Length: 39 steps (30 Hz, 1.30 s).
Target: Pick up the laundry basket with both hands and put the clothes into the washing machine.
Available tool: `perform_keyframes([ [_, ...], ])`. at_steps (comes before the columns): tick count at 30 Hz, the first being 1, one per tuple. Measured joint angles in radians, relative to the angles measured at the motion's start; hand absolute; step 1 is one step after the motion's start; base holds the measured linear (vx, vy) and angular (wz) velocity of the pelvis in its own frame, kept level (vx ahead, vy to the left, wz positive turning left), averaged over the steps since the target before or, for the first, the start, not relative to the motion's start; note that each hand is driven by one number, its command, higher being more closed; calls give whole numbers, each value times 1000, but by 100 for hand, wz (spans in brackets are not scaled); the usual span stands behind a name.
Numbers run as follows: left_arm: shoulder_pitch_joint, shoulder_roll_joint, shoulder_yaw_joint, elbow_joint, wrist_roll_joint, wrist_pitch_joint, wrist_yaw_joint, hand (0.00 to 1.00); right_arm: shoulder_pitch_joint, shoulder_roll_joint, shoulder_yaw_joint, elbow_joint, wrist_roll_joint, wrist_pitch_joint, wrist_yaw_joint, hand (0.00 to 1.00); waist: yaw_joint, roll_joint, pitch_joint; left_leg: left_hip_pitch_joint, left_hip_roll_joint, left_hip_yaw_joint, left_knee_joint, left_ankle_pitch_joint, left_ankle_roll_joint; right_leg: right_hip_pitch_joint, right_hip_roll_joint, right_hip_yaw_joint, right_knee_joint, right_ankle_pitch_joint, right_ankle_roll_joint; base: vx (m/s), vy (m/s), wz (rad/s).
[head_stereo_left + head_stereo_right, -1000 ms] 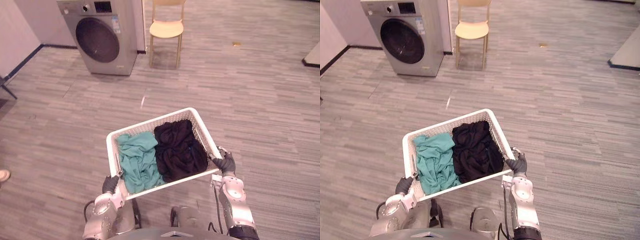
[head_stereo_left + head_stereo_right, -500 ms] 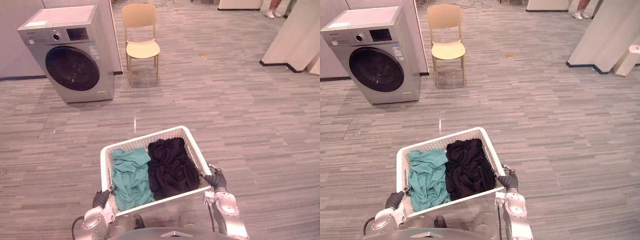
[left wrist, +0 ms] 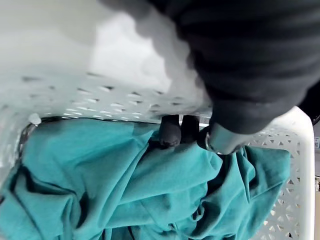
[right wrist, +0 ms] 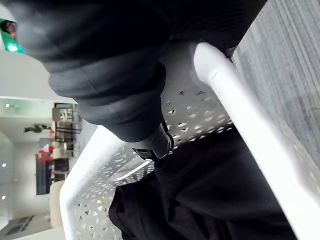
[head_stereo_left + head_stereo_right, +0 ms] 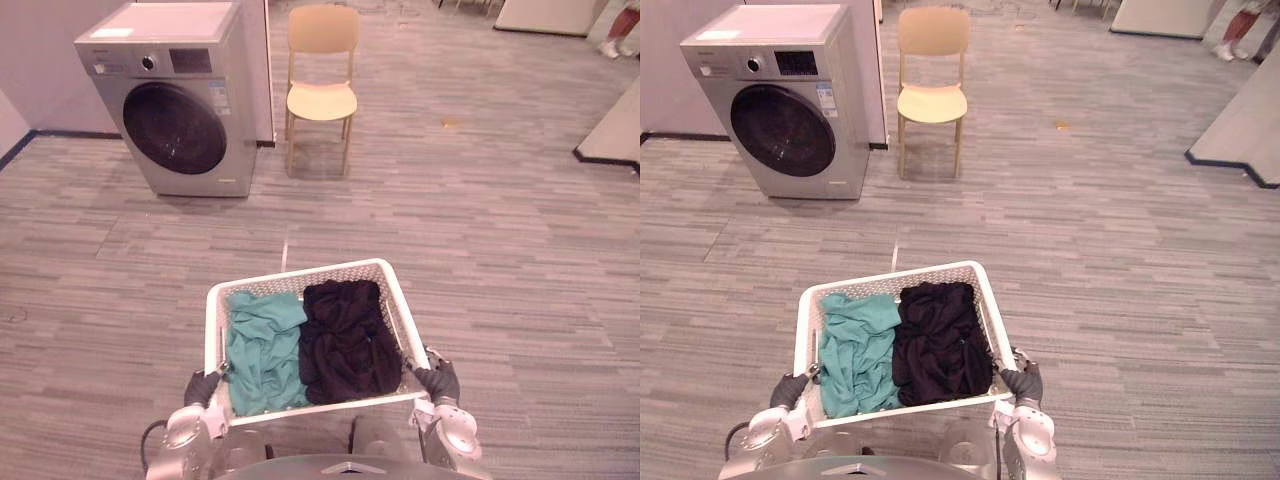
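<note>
I carry a white perforated laundry basket (image 5: 300, 277) in front of me, above the floor. A teal garment (image 5: 262, 347) lies in its left half and a black garment (image 5: 347, 337) in its right half. My left hand (image 5: 203, 387) is curled over the basket's left rim, fingertips (image 3: 171, 131) hooked inside above the teal cloth. On the right rim my right hand (image 5: 438, 381) grips likewise, its fingers (image 4: 152, 145) curling over the edge beside the black cloth. The grey washing machine (image 5: 178, 97) stands ahead to the left, its round door (image 5: 187, 128) shut.
A pale wooden chair (image 5: 322, 84) stands just right of the washer. A white wall corner with a dark base (image 5: 612, 138) juts in at far right. A person's foot (image 5: 617, 20) shows at the top right. Grey plank floor lies open between me and the washer.
The whole picture has shifted, so the camera moved: the washer and chair now sit lower and a little further left. The basket stays held in both hands, clothes unmoved.
</note>
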Motion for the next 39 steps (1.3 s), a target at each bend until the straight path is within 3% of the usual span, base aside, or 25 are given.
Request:
perform_keyframes([
  [4, -4, -23, -4, 48, -1, -1, 2, 100, -42, -48, -6, 86, 23, -2, 21, 100, 1, -5, -18, 53, 15, -18, -135, 69, -31, 12, 22, -24, -15, -9, -19, 96, -165, 9],
  [5, -13, 50, -31, 144, -2, -1, 2, 100, -60, -52, 20, 244, 30, 1, 39, 100, -22, -4, -56, 56, -20, -17, -297, 201, -18, 66, 18, -25, -284, 178, -21, 26, -50, 4],
  [15, -24, 51, -36, 166, -2, 1, 2, 100, -81, -48, -9, 315, 38, 2, 42, 100, -28, -4, -59, 65, -17, -1, -330, 208, -22, 58, 25, -24, -284, 170, -24, 0, -2, -1],
  [18, -64, 62, -39, 200, -28, 2, 7, 100, -107, -45, -11, 327, 62, 9, 39, 100, -27, -3, -57, 48, 4, 28, -310, 174, -30, -16, 36, -4, -157, 93, -42, 14, -59, -15],
  [20, -80, 63, -36, 203, -36, 2, 8, 100, -116, -43, -10, 329, 66, 9, 41, 100, -28, 15, -43, 28, 49, 61, -207, 113, -42, -55, 59, -7, 0, -1, -74, 72, -145, -8],
  [21, -74, 63, -33, 203, -48, 2, 12, 100, -118, -43, -6, 329, 66, 10, 41, 100, -21, 15, -43, 25, 95, 92, -110, 66, -24, -47, 92, -28, 96, -78, -106, 128, -187, -12],
  [22, -73, 67, -33, 203, -53, 2, 12, 100, -121, -44, -6, 328, 66, 11, 40, 100, -15, 5, -37, 5, 110, 108, -4, 44, 2, -31, 93, -33, 105, -126, -123, 139, -210, 10],
  [23, -90, 65, -35, 204, -62, -4, 12, 100, -130, -51, -11, 333, 69, 14, 32, 100, -23, 11, -7, -99, 148, 125, 254, 85, 124, -17, 97, -49, 142, -173, -129, 104, -224, 19],
  [24, -100, 50, -42, 174, -62, -4, 12, 100, -137, -62, -27, 325, 74, 15, 26, 100, -11, -18, 2, -185, 152, 96, 407, 201, 144, 1, 88, -42, 140, -184, -137, 164, -219, 7],
  [25, -100, 40, -43, 165, -62, -5, 14, 100, -143, -65, -33, 309, 74, 14, 25, 100, 1, -15, 5, -210, 149, 86, 448, 230, 136, 7, 87, -28, 139, -191, -144, 196, -183, -33],
  [26, -100, 23, -44, 160, -72, -5, 11, 100, -164, -78, -47, 293, 74, 5, 23, 100, -2, -3, 11, -248, 134, 79, 482, 166, 74, 17, 87, -9, 130, -201, -156, 316, -102, -40],
  [27, -103, 5, -44, 155, -72, -4, 4, 100, -187, -100, -52, 289, 74, 5, 23, 100, -5, 10, 20, -289, 108, 80, 446, 119, 38, 28, 80, -2, 111, -204, -157, 211, -54, -29],
  [28, -108, -1, -45, 148, -72, -1, 1, 100, -196, -111, -55, 289, 74, 9, 23, 100, -6, 14, 20, -306, 97, 90, 392, 111, 24, 33, 78, 0, 95, -208, -150, 337, -44, -18],
  [29, -113, -1, -53, 134, -72, -1, -1, 100, -209, -119, -55, 288, 74, 10, 24, 100, -5, 15, 20, -333, 76, 110, 173, 121, 0, 45, 77, 5, 60, -213, -139, 267, -14, -13],
  [30, -113, -1, -53, 132, -73, -1, -1, 100, -214, -120, -55, 288, 74, 9, 24, 100, -4, 16, 20, -337, 69, 112, 64, 142, -17, 54, 79, 5, 45, -215, -131, 443, -19, -14],
  [31, -112, -4, -55, 132, -76, 1, -2, 100, -219, -125, -58, 289, 74, 8, 23, 100, -4, 23, 19, -339, 61, 95, -141, 195, -48, 89, 93, 5, -1, -212, -110, 357, -8, -8],
  [33, -113, -23, -63, 122, -79, 2, 1, 100, -241, -149, -63, 315, 73, 4, 23, 100, 9, 46, 16, -368, 76, 51, -270, 234, -86, 146, 127, 27, -67, -222, -96, 611, 114, -48],
  [34, -113, -30, -65, 120, -81, 3, 4, 100, -252, -151, -69, 329, 72, 6, 23, 100, 29, 46, 11, -380, 69, 39, -261, 281, -55, 173, 116, 55, -73, -248, -81, 761, 263, -92],
  [35, -111, -28, -65, 121, -85, 6, 7, 100, -259, -149, -69, 335, 71, 6, 24, 100, 41, 28, -5, -378, 49, 39, -238, 336, -43, 174, 91, 80, -65, -268, -66, 838, 315, -117],
  [36, -96, -20, -60, 129, -91, 12, 22, 100, -255, -133, -67, 347, 68, 6, 25, 100, 52, -30, -37, -365, -14, 59, -179, 392, -11, 154, 27, 131, 31, -302, -18, 598, 197, -75],
  [37, -109, -14, -57, 144, -91, 13, 23, 100, -254, -123, -72, 357, 64, 5, 25, 100, 48, -59, -36, -361, -40, 72, -136, 365, 11, 130, -8, 143, 116, -303, -14, 757, 218, -36],
  [38, -121, -6, -55, 151, -91, 27, 21, 100, -250, -107, -87, 367, 62, 14, 24, 100, 35, -83, -23, -339, -70, 91, -66, 321, 38, 76, -42, 147, 320, -230, -4, 601, 183, 15],
  [39, -124, -1, -55, 151, -90, 35, 23, 100, -248, -97, -90, 367, 61, 17, 22, 100, 29, -91, -17, -311, -82, 101, -44, 297, 48, 43, -53, 142, 419, -152, -19, 911, 303, 4],
])
